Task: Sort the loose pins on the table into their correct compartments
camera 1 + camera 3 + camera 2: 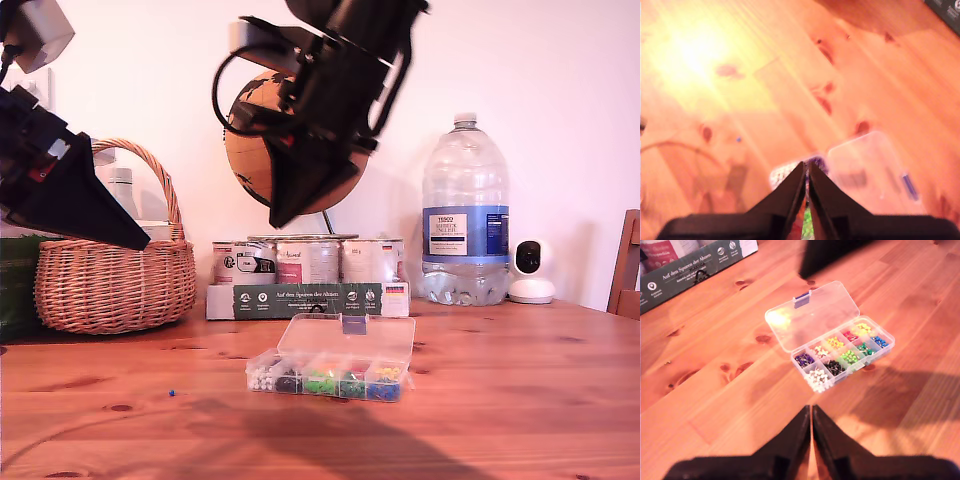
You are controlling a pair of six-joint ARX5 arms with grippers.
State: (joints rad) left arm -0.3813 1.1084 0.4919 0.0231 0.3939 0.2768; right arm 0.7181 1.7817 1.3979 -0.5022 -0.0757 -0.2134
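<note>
Right, across the exterior view from its left: my first gripper (143,242) hangs high by the wicker basket (110,285), jaws pressed together, nothing btwn. One blue pin (172,393) lies on the table (520,400) to the left, well apart from the compartments (330,382) mid-tabletop, lid open. My second gripper (278,222) hovers above them, also pressed together, empty.

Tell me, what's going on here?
Both arms hang above the table, holding nothing. My second hand, shut, is over the open box of sorted pins. My first hand, also shut, is raised at the exterior view's left. One loose blue pin lies on the wood, apart from the box toward the exterior view's left, untouched.
</note>
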